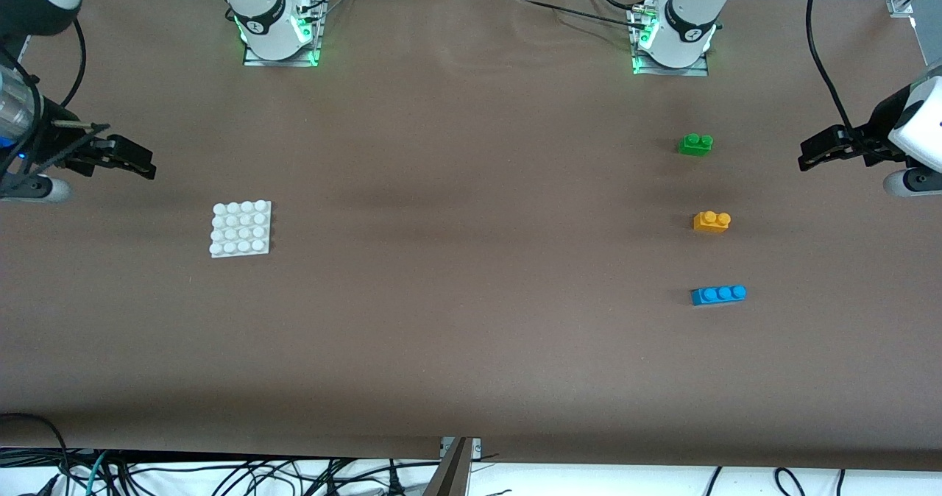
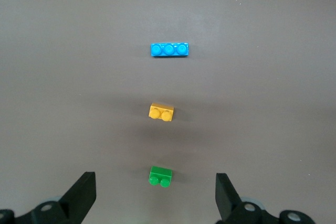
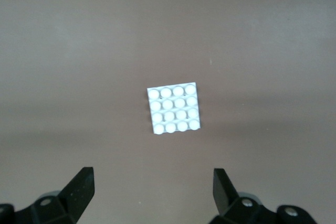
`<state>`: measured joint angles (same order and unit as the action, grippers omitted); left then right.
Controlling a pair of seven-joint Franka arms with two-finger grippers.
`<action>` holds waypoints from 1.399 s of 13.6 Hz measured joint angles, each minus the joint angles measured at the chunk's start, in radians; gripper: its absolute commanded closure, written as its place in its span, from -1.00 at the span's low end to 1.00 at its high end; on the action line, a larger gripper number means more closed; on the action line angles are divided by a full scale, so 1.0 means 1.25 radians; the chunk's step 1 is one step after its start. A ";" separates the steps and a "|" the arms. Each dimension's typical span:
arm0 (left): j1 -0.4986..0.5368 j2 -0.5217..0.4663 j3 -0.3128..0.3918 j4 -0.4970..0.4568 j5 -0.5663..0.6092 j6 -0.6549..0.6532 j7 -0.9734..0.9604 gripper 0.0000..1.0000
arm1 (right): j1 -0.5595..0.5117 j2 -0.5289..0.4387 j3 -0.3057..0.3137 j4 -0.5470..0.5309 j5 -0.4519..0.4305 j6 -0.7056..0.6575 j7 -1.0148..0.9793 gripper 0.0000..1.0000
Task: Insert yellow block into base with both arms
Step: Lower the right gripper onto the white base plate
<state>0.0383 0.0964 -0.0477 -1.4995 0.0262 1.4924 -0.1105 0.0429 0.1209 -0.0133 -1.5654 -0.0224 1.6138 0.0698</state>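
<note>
The yellow block [image 1: 712, 221] lies on the brown table toward the left arm's end, between a green brick and a blue brick; it also shows in the left wrist view [image 2: 161, 112]. The white studded base [image 1: 241, 228] lies toward the right arm's end and shows in the right wrist view [image 3: 174, 108]. My left gripper [image 1: 809, 159] hangs open and empty high above the table's end, apart from the bricks. My right gripper [image 1: 143, 165] hangs open and empty high above its end of the table, apart from the base.
A green two-stud brick [image 1: 695, 144] lies farther from the front camera than the yellow block. A blue three-stud brick [image 1: 718, 294] lies nearer. Both arm bases [image 1: 274, 29] stand at the table's back edge. Cables hang below the front edge.
</note>
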 measured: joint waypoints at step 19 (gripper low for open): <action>0.000 0.000 -0.002 0.000 0.000 0.000 0.000 -1.00 | -0.002 0.199 -0.003 -0.324 -0.050 0.470 0.003 -1.00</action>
<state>0.0378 0.0962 -0.0505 -1.4994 0.0262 1.4924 -0.1105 0.0401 0.3697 -0.0175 -1.9698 -0.0846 2.2018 0.0732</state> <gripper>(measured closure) 0.000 0.000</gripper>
